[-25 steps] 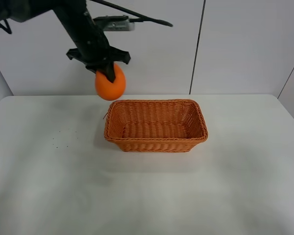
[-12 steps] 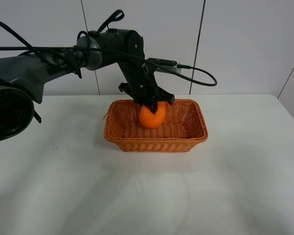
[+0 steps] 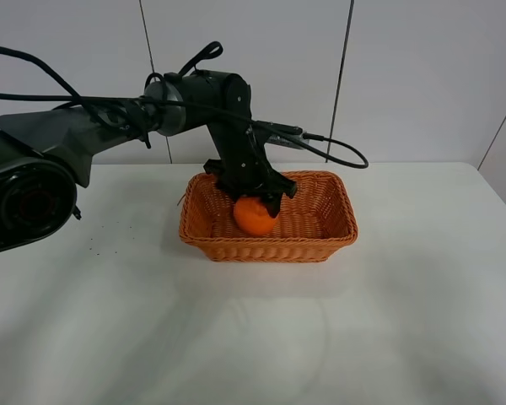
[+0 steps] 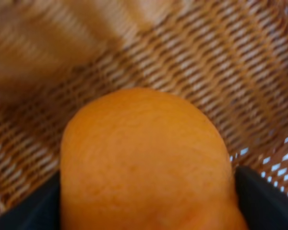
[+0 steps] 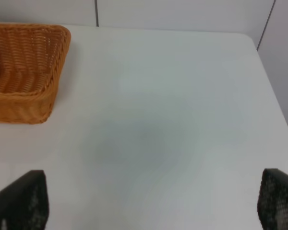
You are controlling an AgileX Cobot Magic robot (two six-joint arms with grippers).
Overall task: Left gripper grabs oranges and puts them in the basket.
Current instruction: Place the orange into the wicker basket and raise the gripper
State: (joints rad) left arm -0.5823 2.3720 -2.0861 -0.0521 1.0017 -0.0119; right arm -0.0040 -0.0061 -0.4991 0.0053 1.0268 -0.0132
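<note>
My left gripper reaches down into the wicker basket and is shut on the orange. The orange sits low inside the basket, left of its middle; I cannot tell whether it touches the floor. In the left wrist view the orange fills the frame between two black fingers, with basket weave close behind it. The right gripper is open and empty over bare table, to the right of the basket. It is out of the exterior view.
The basket stands at the back middle of a white table. A black cable loops from the left arm above the basket's back rim. A white panelled wall runs close behind the table.
The left gripper carried the orange from high at the basket's left, over the rim, and has lowered it deeper into the basket.
</note>
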